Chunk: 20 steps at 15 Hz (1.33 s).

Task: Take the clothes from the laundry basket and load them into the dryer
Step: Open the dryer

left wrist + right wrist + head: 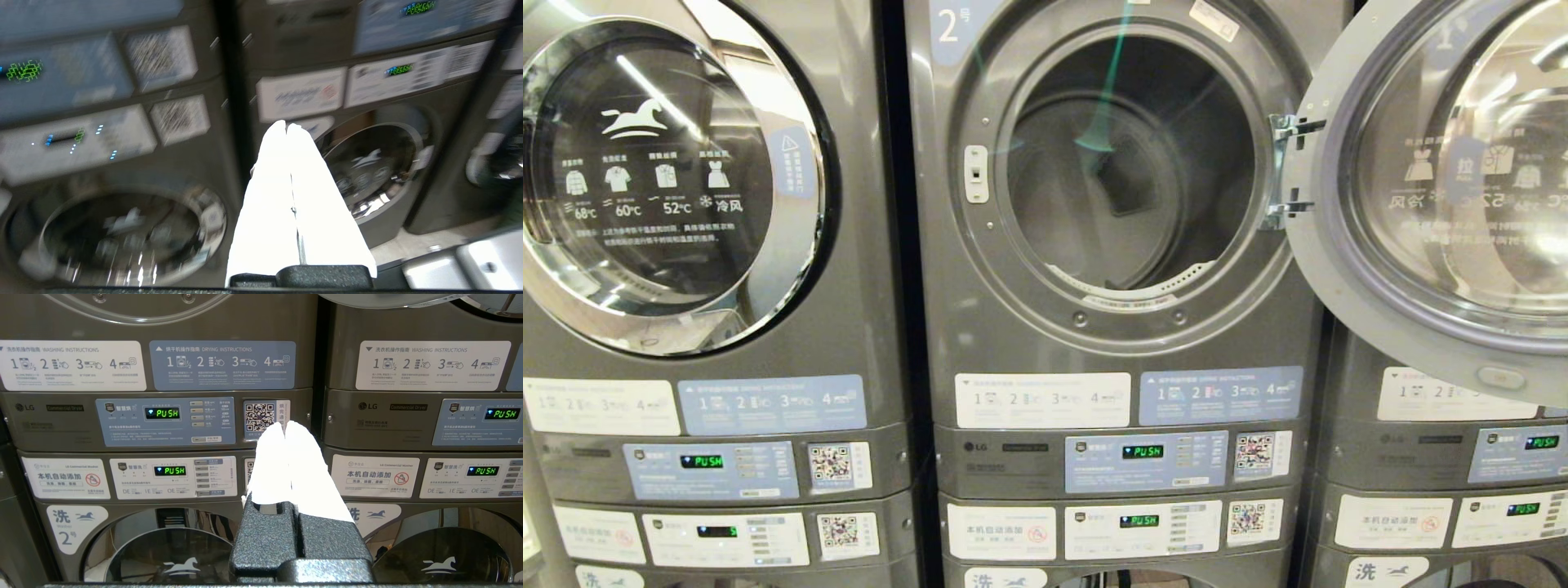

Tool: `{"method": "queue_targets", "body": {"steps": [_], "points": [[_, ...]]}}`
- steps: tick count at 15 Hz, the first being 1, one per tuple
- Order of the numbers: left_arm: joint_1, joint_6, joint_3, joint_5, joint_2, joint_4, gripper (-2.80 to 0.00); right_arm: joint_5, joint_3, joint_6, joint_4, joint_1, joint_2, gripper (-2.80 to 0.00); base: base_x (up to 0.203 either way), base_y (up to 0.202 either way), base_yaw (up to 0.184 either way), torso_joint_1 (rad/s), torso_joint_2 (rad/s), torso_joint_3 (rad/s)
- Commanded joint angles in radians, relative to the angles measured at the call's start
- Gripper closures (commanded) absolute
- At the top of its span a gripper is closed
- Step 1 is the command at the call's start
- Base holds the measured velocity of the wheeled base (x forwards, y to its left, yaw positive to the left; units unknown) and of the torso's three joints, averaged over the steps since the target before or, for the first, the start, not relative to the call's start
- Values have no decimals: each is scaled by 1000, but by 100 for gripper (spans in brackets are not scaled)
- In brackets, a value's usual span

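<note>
Both grippers pinched closed on nothing: left gripper ahead of blurry washer doors, right gripper by a QR sticker. Dryer gapes open above both fingertips, its drum dim, door cut off; laundry basket's out of frame.

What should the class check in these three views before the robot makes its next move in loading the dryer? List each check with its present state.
1. Dryer door open: ok, swung wide to the right.
2. Drum opening unblocked: ok, nothing across it in the head view.
3. Clothes in the drum: cannot tell, only a faint green streak shows inside.
4. Left gripper free of cloth: ok, fingers together, nothing between them.
5. Right gripper free of cloth: ok, shut and empty, facing the control panels.
6. Laundry basket located: not ok, it appears in no view.
</note>
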<state>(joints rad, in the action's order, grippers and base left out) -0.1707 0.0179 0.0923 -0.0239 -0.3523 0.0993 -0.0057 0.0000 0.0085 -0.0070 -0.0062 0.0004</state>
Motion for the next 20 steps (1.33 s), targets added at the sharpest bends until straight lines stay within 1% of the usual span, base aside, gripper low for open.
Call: {"method": "queue_targets", "body": {"steps": [1, 2, 4, 6, 8, 10, 13, 15, 20], "points": [[25, -8, -45, 35, 56, 11, 0, 0, 0, -1, -1, 0, 0, 0, 0, 0, 0, 0, 0, 0], [53, -9, -44, 34, 52, 16, 0, 0, 0, -1, -1, 0, 0, 0, 0, 0, 0, 0, 0, 0], [130, -6, -43, 34, 50, 26, 0, 0, 0, -1, -1, 0, 0, 0, 0, 0, 0, 0, 0, 0], [138, 22, -43, 25, 114, 29, 0, 1, 0, -2, -1, 0, 0, 0, 0, 0, 0, 0, 0, 0], [151, 51, -43, -4, 229, 30, 0, 1, 0, -2, -1, 0, 0, 0, 0, 0, 0, 0, 0, 0], [159, 62, -45, -14, 345, 26, 0, 1, -2, -7, 1, 1, 0, 0, 0, 0, 0, 0, 0, 0], [165, 74, -48, -19, 352, 20, 0, 1, 0, -2, -1, 2, 0, 0, 0, 0, 0, 0, 0, 0], [165, 73, -49, -17, 352, 19, 0, 1, -2, -13, 2, 2, 0, 0, 0, 0, 0, 0, 0, 0], [165, 74, -49, -12, 352, 19, 0, 1, 0, -5, -1, 0, 0, 0, 0, 0, 0, 0, 0, 0]]}}
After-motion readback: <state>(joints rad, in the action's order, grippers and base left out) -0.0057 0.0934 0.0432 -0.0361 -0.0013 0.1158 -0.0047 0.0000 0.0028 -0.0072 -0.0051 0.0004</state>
